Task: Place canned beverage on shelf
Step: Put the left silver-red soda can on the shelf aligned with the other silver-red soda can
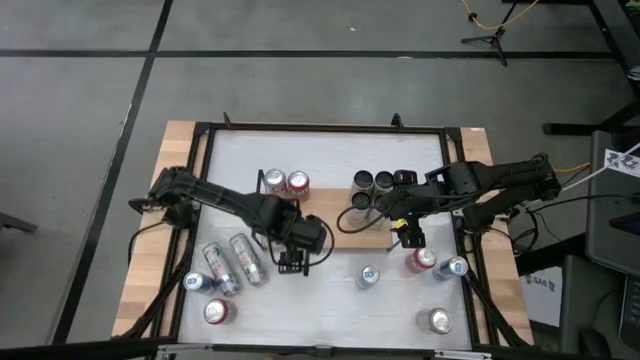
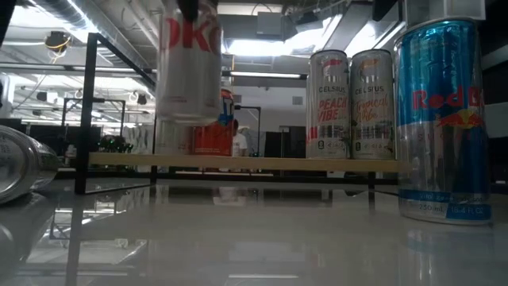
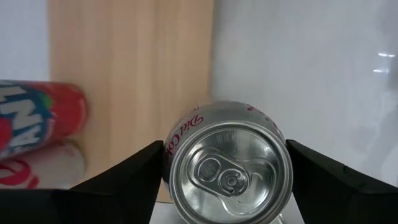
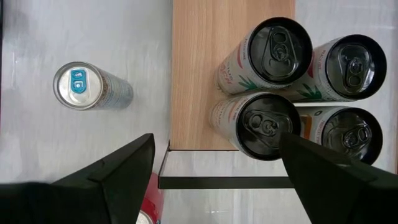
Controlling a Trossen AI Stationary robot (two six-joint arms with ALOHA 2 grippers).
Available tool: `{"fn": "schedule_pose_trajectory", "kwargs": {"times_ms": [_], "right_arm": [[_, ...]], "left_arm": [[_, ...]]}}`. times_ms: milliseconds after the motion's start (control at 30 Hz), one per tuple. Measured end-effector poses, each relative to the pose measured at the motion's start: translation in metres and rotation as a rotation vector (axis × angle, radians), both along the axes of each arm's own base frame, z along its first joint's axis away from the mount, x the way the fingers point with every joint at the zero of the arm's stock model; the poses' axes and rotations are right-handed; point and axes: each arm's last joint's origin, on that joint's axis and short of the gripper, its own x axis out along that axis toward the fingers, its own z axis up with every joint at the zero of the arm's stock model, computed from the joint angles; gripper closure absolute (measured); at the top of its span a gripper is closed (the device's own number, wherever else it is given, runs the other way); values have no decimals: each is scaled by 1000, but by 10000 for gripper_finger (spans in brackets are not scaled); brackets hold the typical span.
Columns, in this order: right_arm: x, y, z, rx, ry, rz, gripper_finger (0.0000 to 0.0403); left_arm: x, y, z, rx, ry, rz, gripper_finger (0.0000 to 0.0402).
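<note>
left gripper [image 3: 227,177] grips a diet coke can [image 3: 229,165] between its fingers (carry step); next, lower it onto the shelf [image 3: 130,74] ahead. right gripper [image 4: 214,165] open, empty.

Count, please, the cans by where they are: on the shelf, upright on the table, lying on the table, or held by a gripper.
Cans on the shelf: 6
Upright cans on the table: 6
Cans lying down on the table: 2
Can held by the left gripper: 1
Total: 15
</note>
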Motion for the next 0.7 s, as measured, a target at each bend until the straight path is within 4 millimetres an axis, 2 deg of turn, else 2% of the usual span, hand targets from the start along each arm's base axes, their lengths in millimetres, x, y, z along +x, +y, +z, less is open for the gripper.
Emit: {"fn": "schedule_pose_trajectory", "kwargs": {"times_ms": [367,700], "right_arm": [[0,0,0,0,0,0,62],[0,0,0,0,0,0,62]], "left_arm": [[4,31,-12,16,66,1,115],[5,53,-13,17,106,-39,115]]}}
